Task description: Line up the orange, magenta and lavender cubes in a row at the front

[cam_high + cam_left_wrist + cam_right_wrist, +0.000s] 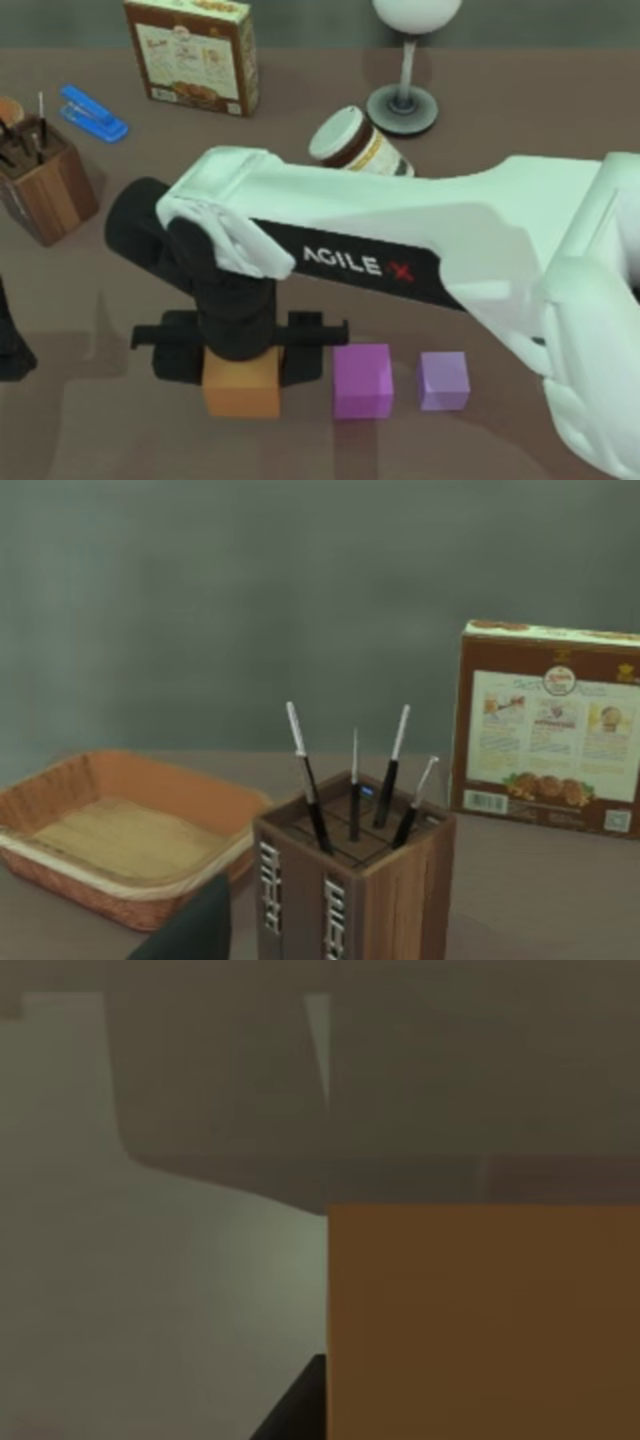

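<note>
The right gripper (240, 352) is positioned directly over the orange cube (242, 384) near the table's front edge, its black body covering the cube's rear part; whether the fingers are closed on the cube cannot be told. In the right wrist view, the orange cube (480, 1320) fills much of the picture, very close to the camera. Just right of it in the top view, the magenta cube (362, 380) is set, and right again, a small gap away, the lavender cube (444, 381), the three forming a row. The left gripper (10, 345) is seen parked at the table's left edge, near a wooden pen holder (42, 178).
</note>
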You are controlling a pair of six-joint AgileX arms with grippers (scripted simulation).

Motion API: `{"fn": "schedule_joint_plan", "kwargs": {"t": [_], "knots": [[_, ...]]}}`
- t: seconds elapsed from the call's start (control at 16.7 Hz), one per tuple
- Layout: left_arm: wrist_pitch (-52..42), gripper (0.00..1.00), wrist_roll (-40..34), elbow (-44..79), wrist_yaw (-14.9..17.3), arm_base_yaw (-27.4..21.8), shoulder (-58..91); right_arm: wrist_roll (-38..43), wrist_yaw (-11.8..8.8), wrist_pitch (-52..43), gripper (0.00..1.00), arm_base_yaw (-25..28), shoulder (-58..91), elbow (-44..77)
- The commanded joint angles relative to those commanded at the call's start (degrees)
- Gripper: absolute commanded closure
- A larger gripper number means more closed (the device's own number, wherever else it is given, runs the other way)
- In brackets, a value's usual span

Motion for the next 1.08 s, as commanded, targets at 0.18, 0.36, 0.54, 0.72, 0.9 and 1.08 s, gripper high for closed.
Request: {"fn": "schedule_joint_plan", "kwargs": {"t": [0.18,0.36,0.54,0.72,0.9,1.08], "knots": [[0.0,0.00,0.0,0.0,0.0,0.0,0.0,0.0,0.0,1.7,1.00,0.1,0.4,-1.6],[0.0,0.00,0.0,0.0,0.0,0.0,0.0,0.0,0.0,1.7,0.92,0.1,0.4,-1.6],[0.0,0.00,0.0,0.0,0.0,0.0,0.0,0.0,0.0,1.7,0.70,0.1,0.4,-1.6],[0.0,0.00,0.0,0.0,0.0,0.0,0.0,0.0,0.0,1.7,0.47,0.1,0.4,-1.6],[0.0,0.00,0.0,0.0,0.0,0.0,0.0,0.0,0.0,1.7,0.25,0.1,0.4,-1.6],[0.0,0.00,0.0,0.0,0.0,0.0,0.0,0.0,0.0,1.7,0.02,0.1,0.4,-1.6]]}}
